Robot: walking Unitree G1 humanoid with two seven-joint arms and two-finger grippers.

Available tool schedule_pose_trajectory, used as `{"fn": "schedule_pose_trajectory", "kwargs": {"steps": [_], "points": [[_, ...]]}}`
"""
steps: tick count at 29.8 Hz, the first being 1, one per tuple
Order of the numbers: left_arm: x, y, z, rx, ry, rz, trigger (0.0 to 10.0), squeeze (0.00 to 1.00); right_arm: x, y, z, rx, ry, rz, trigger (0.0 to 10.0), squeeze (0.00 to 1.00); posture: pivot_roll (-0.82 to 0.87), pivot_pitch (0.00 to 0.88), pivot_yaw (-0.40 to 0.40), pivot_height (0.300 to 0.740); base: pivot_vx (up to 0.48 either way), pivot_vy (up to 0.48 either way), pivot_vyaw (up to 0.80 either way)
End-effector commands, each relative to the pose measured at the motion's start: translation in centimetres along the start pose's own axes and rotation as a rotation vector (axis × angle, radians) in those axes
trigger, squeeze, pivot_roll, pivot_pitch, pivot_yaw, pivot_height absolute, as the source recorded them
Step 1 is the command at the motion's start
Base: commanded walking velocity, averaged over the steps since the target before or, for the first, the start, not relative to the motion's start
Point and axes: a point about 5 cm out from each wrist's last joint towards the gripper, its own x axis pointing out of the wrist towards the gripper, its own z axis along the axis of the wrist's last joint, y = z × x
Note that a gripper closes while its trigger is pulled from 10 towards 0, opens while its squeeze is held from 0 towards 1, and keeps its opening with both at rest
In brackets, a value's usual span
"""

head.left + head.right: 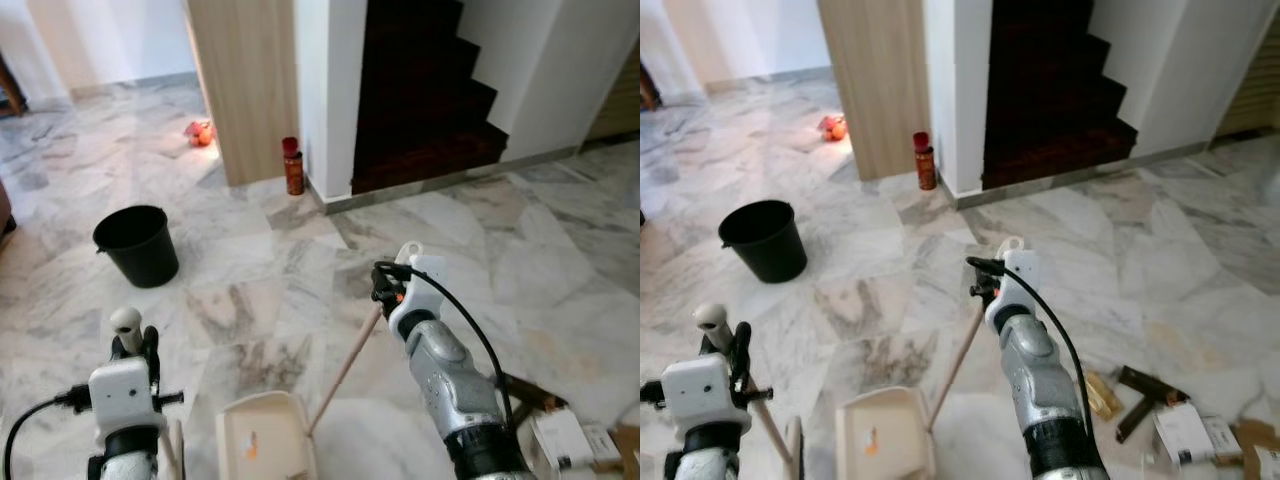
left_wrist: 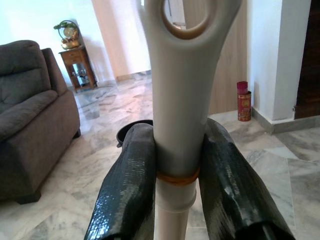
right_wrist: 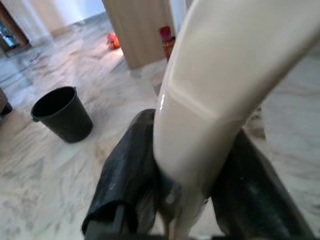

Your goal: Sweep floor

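Observation:
My left gripper (image 1: 135, 348) is shut on the cream top of a broom handle (image 1: 126, 322) at the lower left; the left wrist view shows both black fingers (image 2: 125, 190) pressed against that handle (image 2: 182, 100), which has a hanging hole at its end. In the middle, my right gripper (image 1: 385, 287) is shut on the cream grip of a long-handled dustpan. Its wooden stick (image 1: 345, 365) slants down to the cream dustpan (image 1: 265, 440) on the marble floor. The right wrist view has the grip (image 3: 220, 85) between the fingers (image 3: 130, 175).
A black bucket (image 1: 137, 243) stands on the floor to the left. A red can (image 1: 293, 165) stands by the wall corner, dark stairs (image 1: 420, 90) behind it. Scraps and a white box (image 1: 1185, 435) lie at lower right. A grey sofa (image 2: 30, 125) is near.

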Motion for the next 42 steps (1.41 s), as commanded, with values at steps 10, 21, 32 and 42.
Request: {"fn": "schedule_pose_trajectory", "kwargs": {"steps": [10,21,32,42], "points": [[0.39,0.23,1.16,0.005,-0.054,0.010,10.0,0.00,0.24,0.98,0.93,0.010,-0.033,0.032,10.0,0.00,-0.05,0.000,0.053,0.740,0.000,0.276,0.00],[0.34,0.03,1.20,0.000,-0.053,0.008,10.0,0.00,0.29,1.13,0.92,0.010,-0.030,0.044,10.0,0.00,-0.05,0.000,0.049,0.740,0.000,0.121,0.00],[0.44,-0.35,1.28,-0.011,-0.050,-0.004,10.0,0.00,0.28,1.23,1.10,-0.004,-0.046,0.054,10.0,0.00,-0.05,0.000,0.051,0.740,0.000,0.000,0.00],[0.53,-0.44,1.28,0.004,-0.054,-0.013,10.0,0.00,0.22,1.80,1.36,-0.019,-0.076,0.096,10.0,0.00,-0.05,0.000,0.053,0.740,0.000,0.000,0.72]]}}
